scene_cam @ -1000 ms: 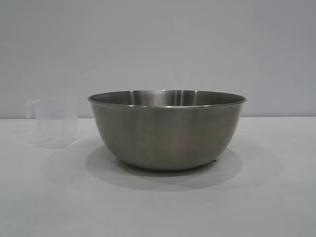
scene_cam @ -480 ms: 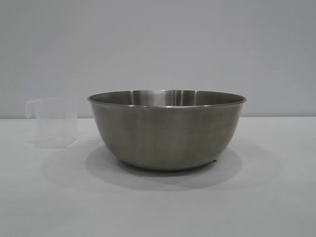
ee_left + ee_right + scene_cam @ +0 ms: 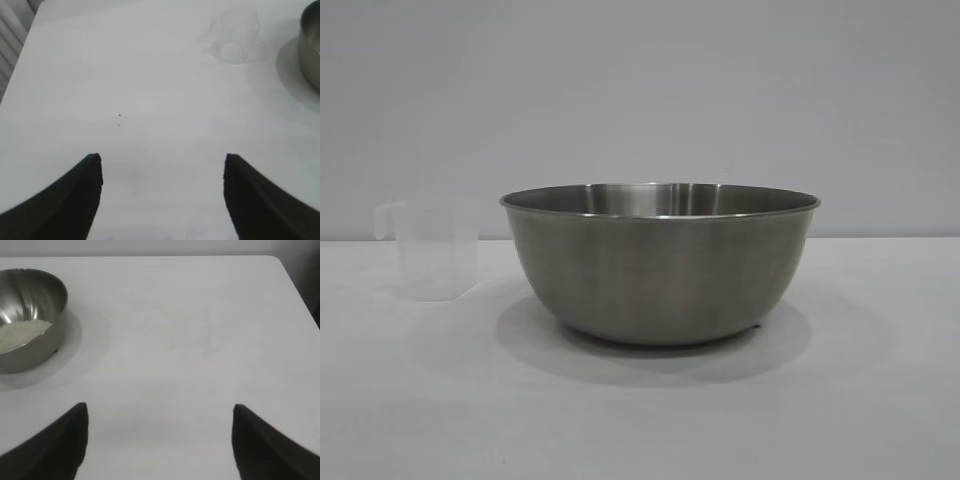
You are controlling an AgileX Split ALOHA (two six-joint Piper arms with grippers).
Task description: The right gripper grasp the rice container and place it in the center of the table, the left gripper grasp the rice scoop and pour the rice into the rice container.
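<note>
- While both arms hang back above the white desk (image 3: pixel 880 400), the stainless-steel mixing bowl (image 3: pixel 660 265) stands upright at the middle of the exterior view, casting a soft shadow around its base.
- The small clear plastic measuring cup (image 3: pixel 432 250) stands upright on the desk just beside the bowl, toward the left arm's side and apart from it, its loop handle at the rim pointing away from the bowl.
- In the right wrist view a patch of off-white rice (image 3: pixel 20 334) lies in the bottom of the bowl (image 3: pixel 30 315).
- Whether any grains remain in the cup cannot be told; it looks faint and see-through.
- The left gripper (image 3: pixel 162 165) hovers over bare desk with its two black pointed fingers (image 3: pixel 75 195) spread wide and nothing between them; the cup (image 3: pixel 232 35) and an edge of the bowl (image 3: pixel 311 50) sit well beyond it.
- The right gripper (image 3: pixel 160 412) likewise hangs released over bare desk, its fingers (image 3: pixel 265 445) wide apart and holding nothing, with the bowl well away to one side.
</note>
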